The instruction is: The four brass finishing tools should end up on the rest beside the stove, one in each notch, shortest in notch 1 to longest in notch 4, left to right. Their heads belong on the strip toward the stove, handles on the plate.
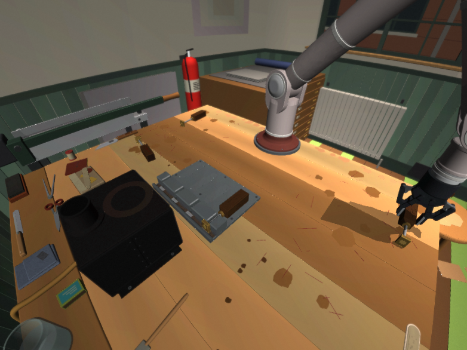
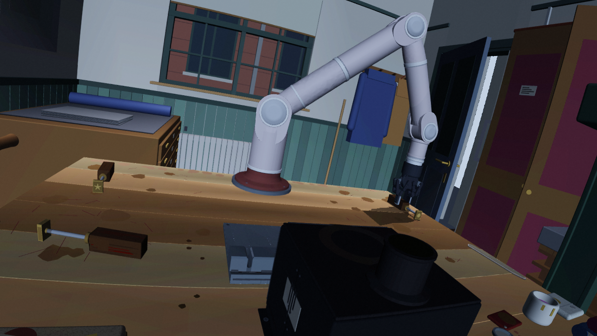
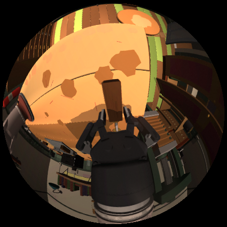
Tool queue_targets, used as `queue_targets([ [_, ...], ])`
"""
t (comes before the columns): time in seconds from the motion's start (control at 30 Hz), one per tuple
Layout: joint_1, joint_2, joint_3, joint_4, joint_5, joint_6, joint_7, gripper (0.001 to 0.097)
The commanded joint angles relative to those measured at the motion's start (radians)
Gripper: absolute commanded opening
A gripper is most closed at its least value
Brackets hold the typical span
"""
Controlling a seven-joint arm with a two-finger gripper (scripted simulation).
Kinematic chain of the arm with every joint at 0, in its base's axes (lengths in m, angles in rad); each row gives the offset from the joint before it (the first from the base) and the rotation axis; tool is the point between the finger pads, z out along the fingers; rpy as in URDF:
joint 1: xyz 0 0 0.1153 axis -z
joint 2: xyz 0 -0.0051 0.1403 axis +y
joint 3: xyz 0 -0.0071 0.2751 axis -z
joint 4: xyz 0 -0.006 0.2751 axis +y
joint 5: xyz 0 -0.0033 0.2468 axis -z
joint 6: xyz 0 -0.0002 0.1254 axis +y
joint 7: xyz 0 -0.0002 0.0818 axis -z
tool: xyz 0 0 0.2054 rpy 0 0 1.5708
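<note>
The rest (image 1: pixel 205 197) beside the black stove (image 1: pixel 117 230) is partly hidden by the stove in the second side camera; it is a grey plate with a strip along its stove side. One brass tool (image 1: pixel 229 206) lies in a notch at its near end, brown handle on the plate. A second tool (image 1: pixel 406 226) lies on the bench's right end, its shaft and head partly hidden in the wrist camera. My gripper (image 1: pixel 411 217) is open, down around that tool's handle (image 3: pixel 112 99), holding nothing. Two more tools lie at the far left: one (image 1: pixel 146 149) near the rest, one (image 1: pixel 194 116) at the bench's far edge.
Behind the bench stand a drawer cabinet (image 1: pixel 241 94), a radiator (image 1: pixel 354 118) and a red extinguisher (image 1: pixel 191 80). My arm's base (image 1: pixel 277 141) is bolted to the far side. Scissors (image 1: pixel 52 201), a knife and small boxes lie left of the stove.
</note>
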Motion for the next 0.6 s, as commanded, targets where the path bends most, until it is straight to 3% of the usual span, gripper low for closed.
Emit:
queue_targets([
  [0.0,0.0,-0.001,0.0,-0.001,0.0,0.0,0.0,0.054],
  [0.37,0.0,-0.001,0.0,-0.001,0.0,0.0,0.0,0.054],
  [0.57,0.0,-0.001,0.0,-0.001,0.0,0.0,0.0,0.042],
])
